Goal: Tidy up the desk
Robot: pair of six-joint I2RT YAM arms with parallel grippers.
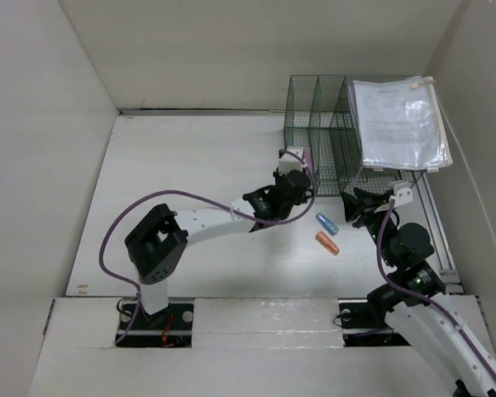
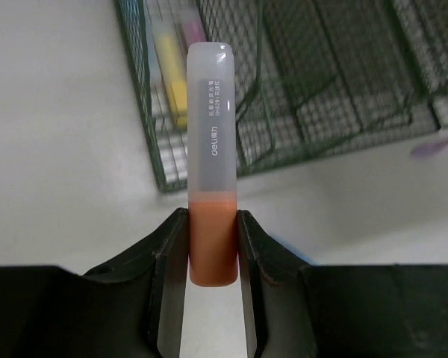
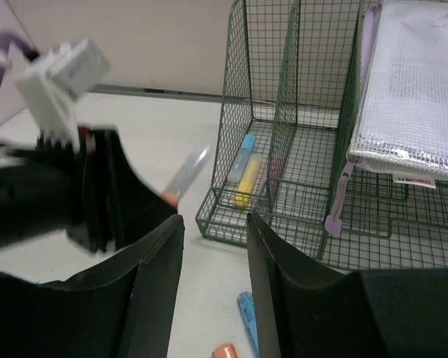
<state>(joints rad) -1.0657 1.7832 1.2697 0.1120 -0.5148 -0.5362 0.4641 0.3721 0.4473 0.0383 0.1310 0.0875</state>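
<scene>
Clenched around the orange barrel of an orange highlighter pen with frosted translucent plastic cap [image 2: 211, 149] at the left gripper [image 2: 213, 239], cap pointing toward the dark green wire-mesh organizer rack [image 1: 314, 124]; released and grasping nothing at the right gripper [image 3: 215, 250], jaws parted; spread beneath both, the large flat white matte desk [image 1: 190, 165], walled in white, rack at its far right corner; lying on it between the grippers, a short blue plastic marker [image 1: 326, 223] just beside a short orange plastic marker [image 1: 327, 243]; resting atop the rack, a clear zip pouch of papers [image 1: 399, 124]; inside one front compartment, a yellow marker [image 3: 248, 181].
</scene>
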